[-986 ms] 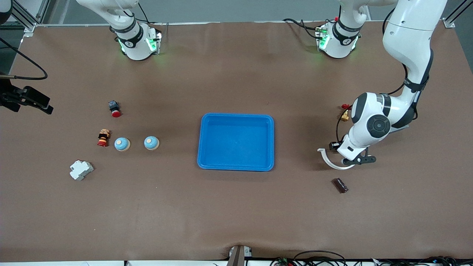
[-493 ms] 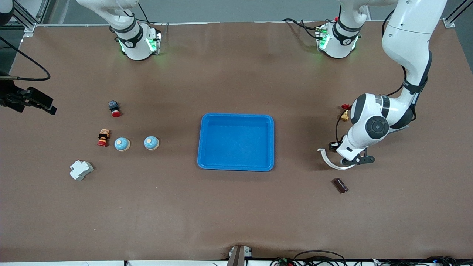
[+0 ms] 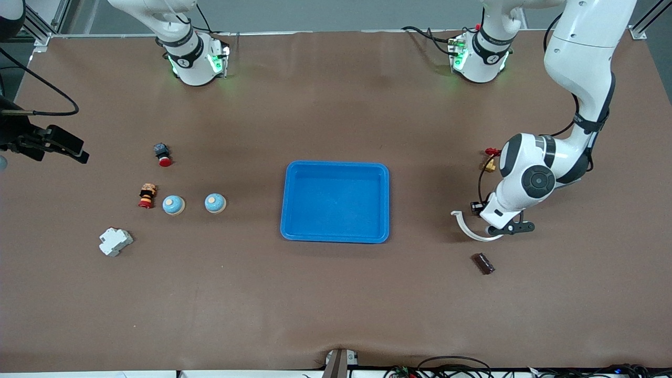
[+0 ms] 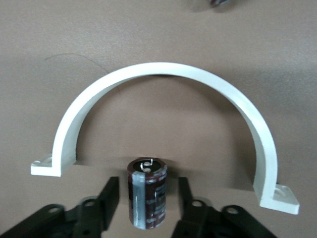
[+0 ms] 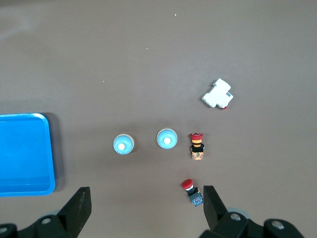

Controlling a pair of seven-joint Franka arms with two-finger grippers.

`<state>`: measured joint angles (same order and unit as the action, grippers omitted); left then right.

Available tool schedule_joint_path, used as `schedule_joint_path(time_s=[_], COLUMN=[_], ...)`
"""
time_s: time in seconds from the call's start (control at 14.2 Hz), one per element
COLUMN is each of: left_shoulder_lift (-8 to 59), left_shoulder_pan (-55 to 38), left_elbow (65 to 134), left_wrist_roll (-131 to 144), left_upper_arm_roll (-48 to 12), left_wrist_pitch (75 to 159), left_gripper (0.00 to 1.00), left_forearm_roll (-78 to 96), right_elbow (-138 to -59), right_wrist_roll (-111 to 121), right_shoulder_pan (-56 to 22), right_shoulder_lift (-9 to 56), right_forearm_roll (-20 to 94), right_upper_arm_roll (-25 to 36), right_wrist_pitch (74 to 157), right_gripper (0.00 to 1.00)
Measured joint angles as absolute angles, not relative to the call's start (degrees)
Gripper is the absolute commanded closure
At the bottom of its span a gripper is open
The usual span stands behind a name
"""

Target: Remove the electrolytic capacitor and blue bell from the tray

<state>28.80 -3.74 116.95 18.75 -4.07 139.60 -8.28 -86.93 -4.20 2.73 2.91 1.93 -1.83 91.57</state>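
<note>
A dark red capacitor (image 4: 147, 194) sits between the open fingers of my left gripper (image 4: 147, 182), with a gap on each side. The left gripper (image 3: 504, 228) is low at the table, at the left arm's end, and its hand hides that capacitor in the front view. A second dark capacitor (image 3: 483, 263) lies nearer the front camera. Two blue bells (image 3: 173, 205) (image 3: 215, 202) stand between the tray and the right arm's end; both show in the right wrist view (image 5: 167, 138) (image 5: 123, 145). My right gripper (image 3: 68, 148) (image 5: 145, 193) is open, empty and high over the table's edge.
A blue tray (image 3: 336, 233) sits mid-table. A white half-ring clamp (image 3: 467, 230) (image 4: 163, 72) lies right by the left gripper. Red push buttons (image 3: 163, 154) (image 3: 147, 196) and a white breaker (image 3: 114, 241) lie near the bells. A small brass and red part (image 3: 490, 160) lies beside the left arm.
My right gripper has drifted a little toward the middle of the table. The left gripper has stayed almost still around the capacitor.
</note>
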Motion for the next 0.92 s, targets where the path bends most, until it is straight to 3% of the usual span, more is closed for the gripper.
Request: schedule_joint_path(time_s=[0.49, 0.92], left_shoulder_lift=[27.1, 18.3], left_shoulder_pan=[-1.2, 5.9], left_elbow=[115.1, 113.1], left_wrist_roll=[12.2, -3.0], left_upper_arm_roll=[-4.1, -4.2], left_wrist_pitch=[137.7, 122.7], left_gripper=[0.0, 0.0], left_forearm_roll=[-8.3, -5.4], right_elbow=[-86.9, -86.9], right_wrist_roll=[-4.2, -4.2], right_shoulder_pan=[2.7, 2.6], right_shoulder_lift=[2.9, 2.9], right_forearm_roll=[1.9, 2.0], right_upper_arm_roll=[-1.8, -1.8], right_wrist_pitch=[91.5, 91.5], right_gripper=[0.0, 0.0])
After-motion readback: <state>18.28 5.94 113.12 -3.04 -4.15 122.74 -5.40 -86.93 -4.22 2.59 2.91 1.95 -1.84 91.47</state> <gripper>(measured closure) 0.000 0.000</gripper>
